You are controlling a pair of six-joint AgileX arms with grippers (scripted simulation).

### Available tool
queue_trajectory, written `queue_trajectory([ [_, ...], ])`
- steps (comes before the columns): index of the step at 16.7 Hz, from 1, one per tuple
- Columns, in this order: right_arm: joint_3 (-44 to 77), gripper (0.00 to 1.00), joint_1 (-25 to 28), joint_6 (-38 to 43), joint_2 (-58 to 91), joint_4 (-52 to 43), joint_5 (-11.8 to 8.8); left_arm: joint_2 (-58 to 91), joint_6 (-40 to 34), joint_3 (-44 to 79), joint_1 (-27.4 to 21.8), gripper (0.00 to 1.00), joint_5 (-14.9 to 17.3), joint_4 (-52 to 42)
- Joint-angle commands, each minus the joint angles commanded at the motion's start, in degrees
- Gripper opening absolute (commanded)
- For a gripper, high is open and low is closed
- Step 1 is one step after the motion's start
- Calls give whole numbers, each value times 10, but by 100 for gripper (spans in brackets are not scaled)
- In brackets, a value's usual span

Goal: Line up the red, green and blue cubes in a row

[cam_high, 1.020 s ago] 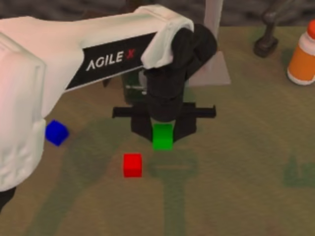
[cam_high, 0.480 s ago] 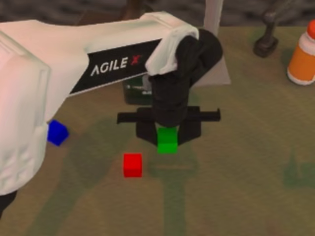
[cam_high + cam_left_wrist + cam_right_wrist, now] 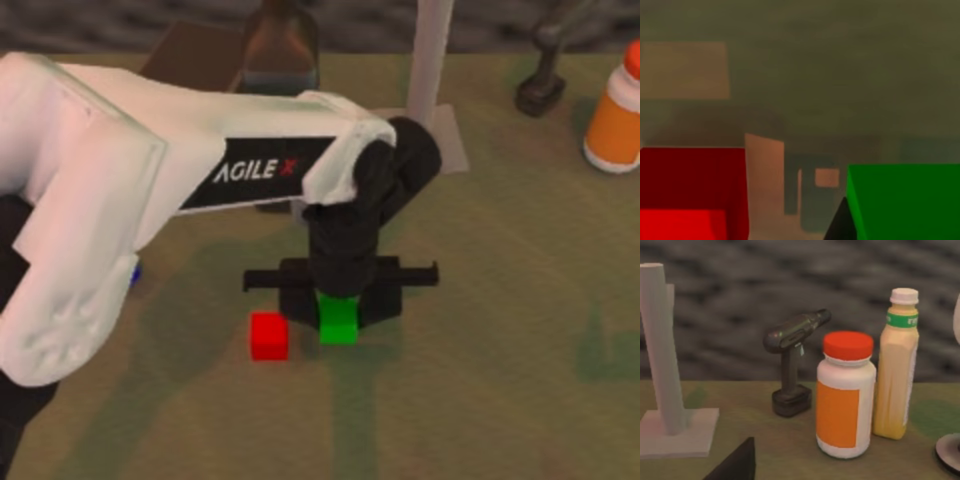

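1. The left arm is reaching across the middle of the surface (image 3: 480,400), with its left hand (image 3: 338,318) pointing straight down over the green cube (image 3: 338,320).
2. The hand's fingers are clamped on the green cube, one on each of its left and right sides.
3. The green cube is sitting just to the right of the red cube (image 3: 269,336), with a narrow gap between them; in the left wrist view both are appearing at about the same level, so the green one is probably at or almost on the surface.
4. The blue cube (image 3: 134,273) is lying well to the left, almost wholly hidden under the left arm's white casing.
5. The step in hand seems to be setting the green cube down beside the red one. The next move likely calls for parting the fingers and lifting clear without nudging either cube, then fetching the blue cube.
6. The cubes have no long axis; red and green are sitting roughly square to each other, forming a left-to-right row.
7. The right hand is parked out of the top view; whether it is parted or closed cannot be told.
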Motion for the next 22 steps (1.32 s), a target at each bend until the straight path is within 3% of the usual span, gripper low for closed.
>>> queue_trajectory([
  [2, 0, 100, 0, 0, 0, 0, 0, 0, 0, 0, 0, 0, 0, 0],
  [15, 0, 100, 0, 0, 0, 0, 0, 0, 0, 0, 0, 98, 0, 0],
  [22, 0, 100, 0, 0, 0, 0, 0, 0, 0, 0, 0, 100, 0, 0],
])
